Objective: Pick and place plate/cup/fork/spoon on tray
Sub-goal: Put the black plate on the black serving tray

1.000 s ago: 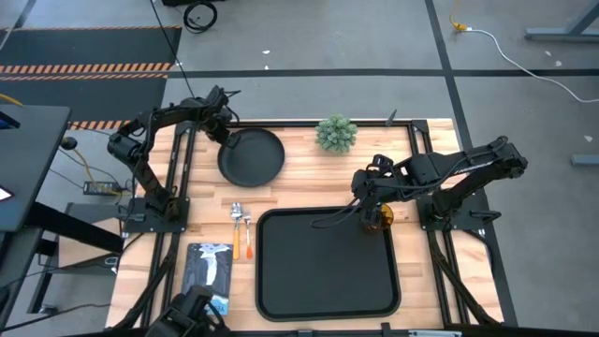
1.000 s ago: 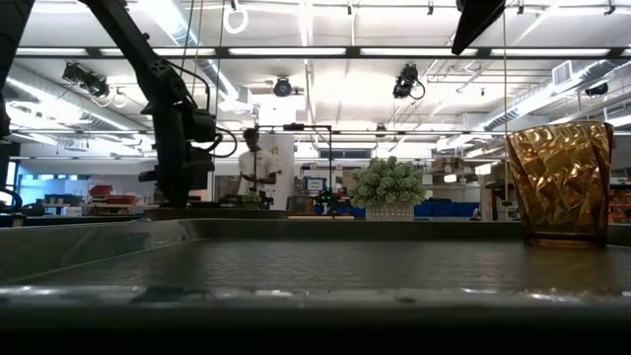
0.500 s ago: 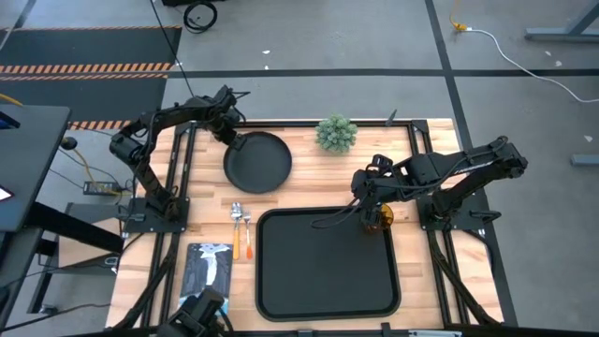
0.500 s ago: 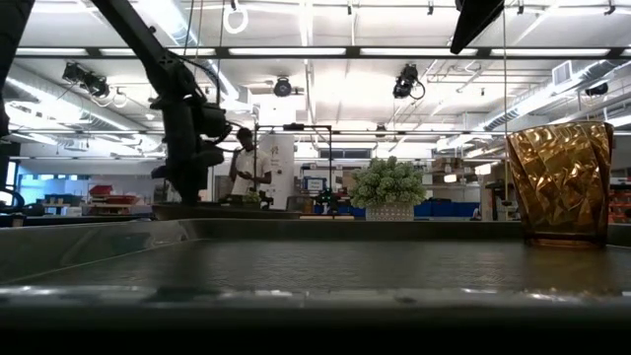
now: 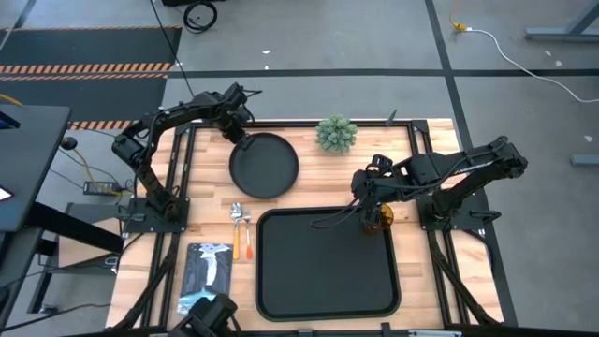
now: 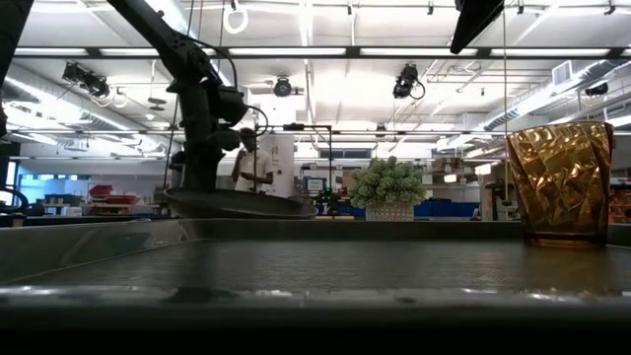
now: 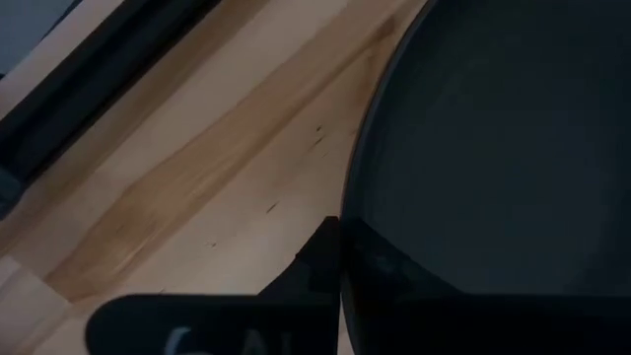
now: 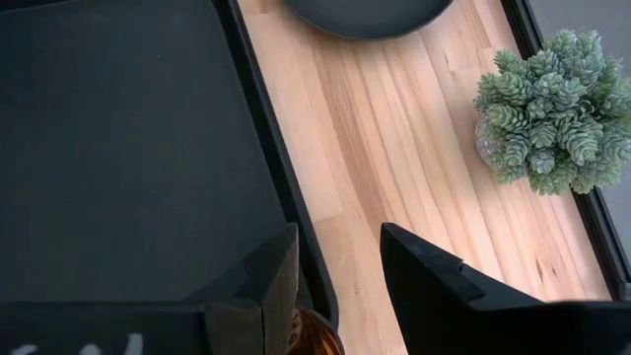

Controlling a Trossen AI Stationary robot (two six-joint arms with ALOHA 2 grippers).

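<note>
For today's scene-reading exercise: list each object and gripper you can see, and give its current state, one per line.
Round matte-black plate: gripped at its far-left rim, off the tray.
Left gripper: shut on the plate's rim.
Translucent amber cup: upright in the tray's far-right corner.
Right gripper: open, above the cup.
Large black rectangular tray: flat, holding only the cup.
Orange-handled fork: lying on the table.
Orange-handled spoon: lying beside the fork.

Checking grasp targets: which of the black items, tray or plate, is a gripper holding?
The plate: the left gripper clamps its rim, while the tray lies ungripped.
</note>
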